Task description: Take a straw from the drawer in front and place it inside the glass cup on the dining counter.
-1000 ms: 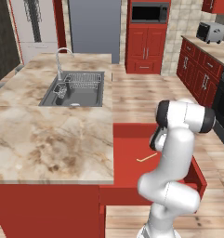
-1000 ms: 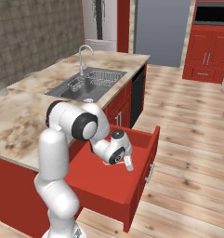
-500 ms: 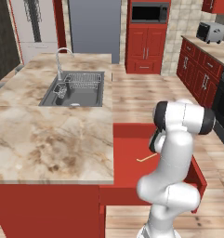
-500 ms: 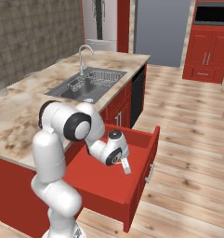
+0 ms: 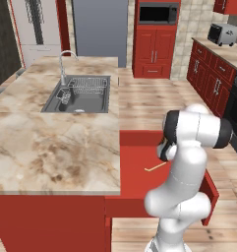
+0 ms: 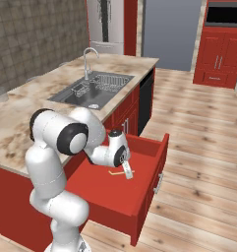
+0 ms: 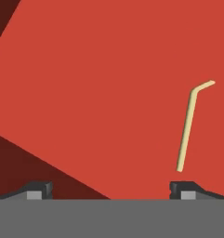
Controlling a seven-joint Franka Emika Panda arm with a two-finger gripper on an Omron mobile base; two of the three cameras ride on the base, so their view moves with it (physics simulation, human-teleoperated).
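Item: straw (image 7: 187, 128), pale yellow-tan, thin, bent at one end. It is lying flat on the red floor of the drawer (image 6: 139, 197), which is standing pulled out from the red base under the marble desk (image 5: 51, 147). In the left base view the straw (image 5: 156, 167) is showing just left of the white arm, toward the middle of the drawer (image 5: 134, 162); in the right base view the straw (image 6: 115, 172) is lying directly below the pincer.

Item: pincer (image 6: 126, 169), reaching down into the drawer from the near left side and hanging just above the straw without touching it. In the hand view the pincer (image 7: 111, 188) is standing with its two dark tips spread as wide as they go, nothing between them; the right-hand fingertip (image 7: 183, 189) is sitting just beside the straw's straight end, the other tip well apart from it.

Item: steel sink (image 5: 80, 96) with faucet (image 5: 66, 61), set into the far part of the desk, a wire rack resting inside. In the right base view the sink (image 6: 93, 88) is lying beyond the arm.

Item: glass cup. One cannot tell its place with certainty; small clear shapes are showing at the far left edge of the desk, too faint to name.
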